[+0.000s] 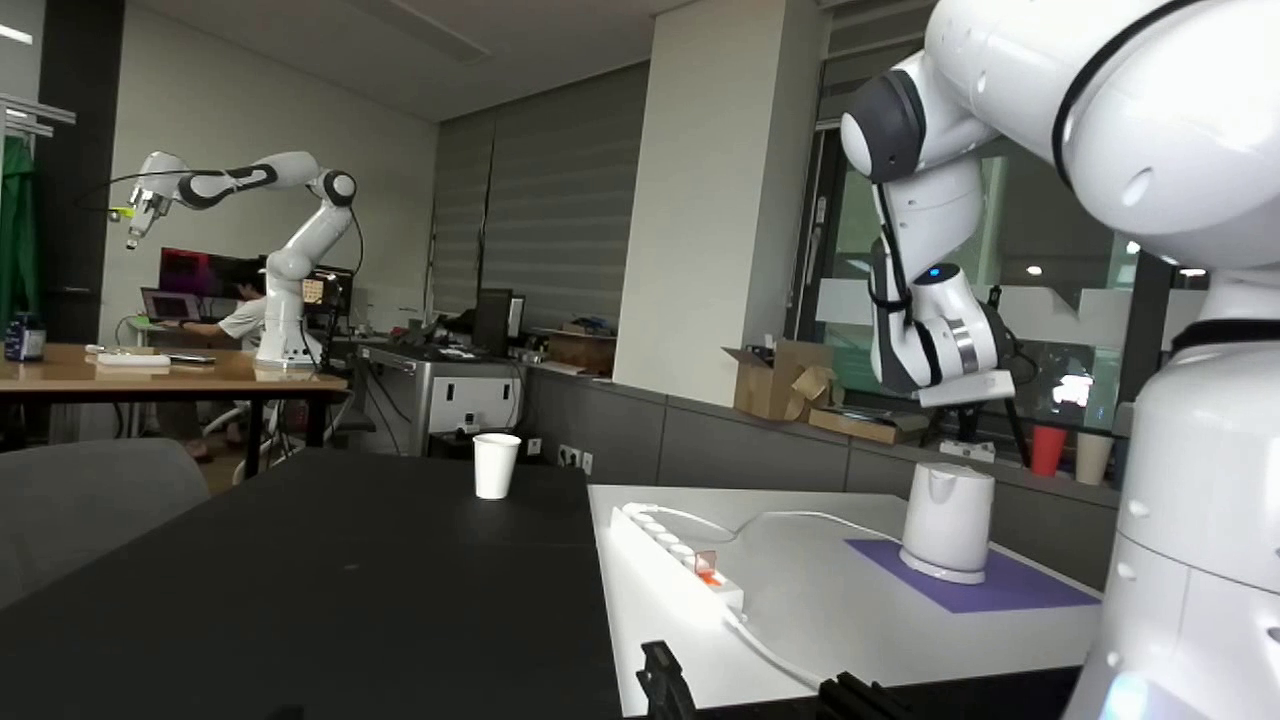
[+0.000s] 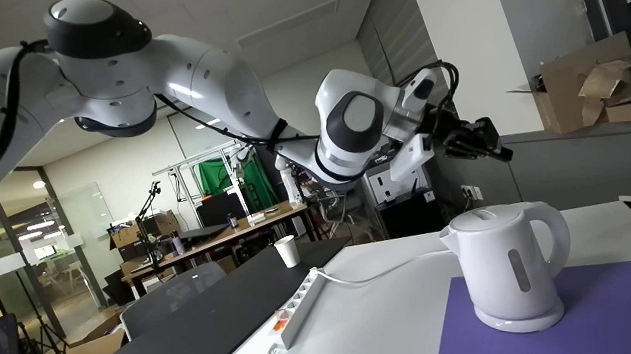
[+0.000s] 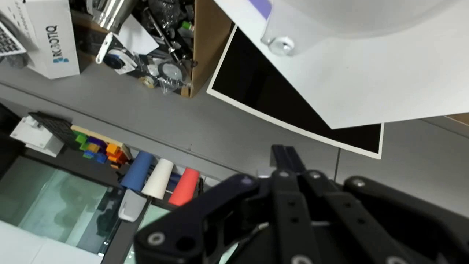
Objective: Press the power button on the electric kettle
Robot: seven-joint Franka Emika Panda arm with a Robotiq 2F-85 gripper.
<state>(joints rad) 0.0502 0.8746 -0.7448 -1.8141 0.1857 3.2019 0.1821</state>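
The white electric kettle (image 1: 945,520) stands upright on its round base on a purple mat (image 1: 1030,590). In an exterior view the kettle (image 2: 501,262) shows its spout at the left, a grey window strip and its handle (image 2: 558,238) at the right. No power button can be made out clearly. In the wrist view a large, blurred white rounded part of the kettle (image 3: 366,16) fills the top right. My gripper (image 2: 500,152) is above the kettle and apart from it. In the wrist view its black fingertips (image 3: 287,157) are together with nothing between them.
A white power strip (image 1: 670,560) with an orange switch lies on the white table, and a white cable runs from it to the kettle. A white paper cup (image 1: 495,465) stands on the black table. Cardboard boxes (image 1: 785,380) and cups (image 3: 185,187) sit along the window ledge.
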